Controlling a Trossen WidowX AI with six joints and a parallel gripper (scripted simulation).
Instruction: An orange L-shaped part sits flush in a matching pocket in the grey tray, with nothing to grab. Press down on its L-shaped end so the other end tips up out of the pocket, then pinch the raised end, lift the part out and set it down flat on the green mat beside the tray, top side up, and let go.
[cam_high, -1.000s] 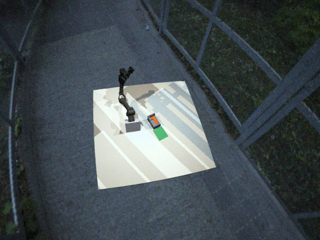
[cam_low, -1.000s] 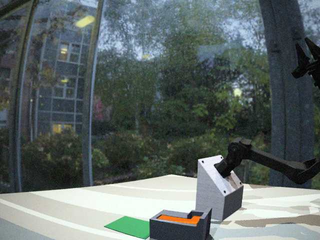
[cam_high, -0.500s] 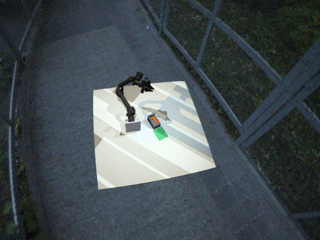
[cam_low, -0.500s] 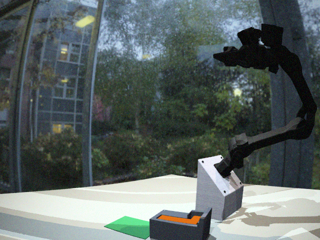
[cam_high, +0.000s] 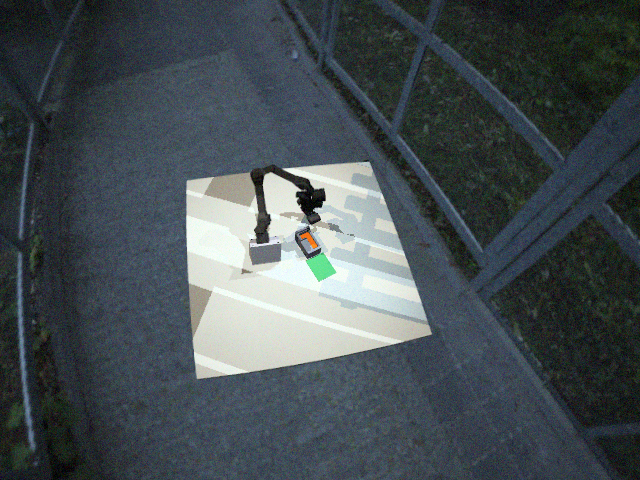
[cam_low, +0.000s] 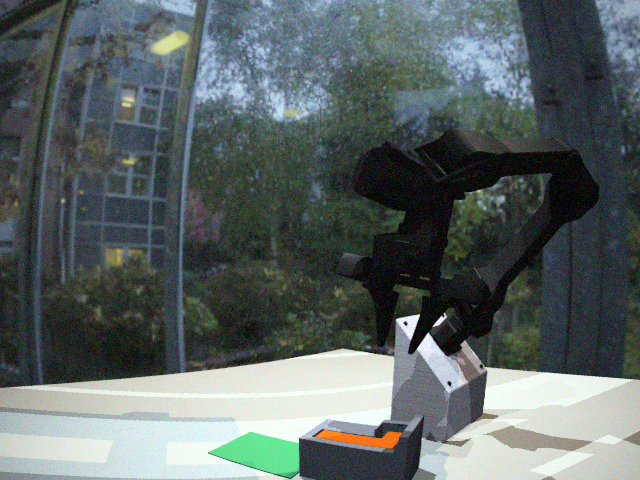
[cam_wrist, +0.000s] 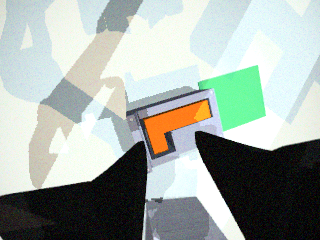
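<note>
The orange L-shaped part (cam_high: 309, 239) (cam_low: 356, 439) (cam_wrist: 175, 116) lies level and sunk in the pocket of the grey tray (cam_high: 313, 253) (cam_low: 356, 458) (cam_wrist: 192, 126). Its L-shaped end is away from the green mat (cam_high: 321, 267) (cam_low: 258, 454) (cam_wrist: 240, 97); its straight end points towards the mat and looks lighter orange in the wrist view. My gripper (cam_low: 397, 348) (cam_wrist: 170, 142) is partly open, with nothing between the fingers. It hangs well above the tray, fingers pointing down. The fingertips are too dark and small to make out in the top view.
The arm's grey base block (cam_high: 265, 252) (cam_low: 421, 397) (cam_wrist: 182, 217) stands beside the tray. The tray has a raised wall (cam_low: 415, 431) at the part's L-shaped end. The mat lies flat against the tray's opposite end. Patches of light and shadow cross the table top (cam_high: 289, 335).
</note>
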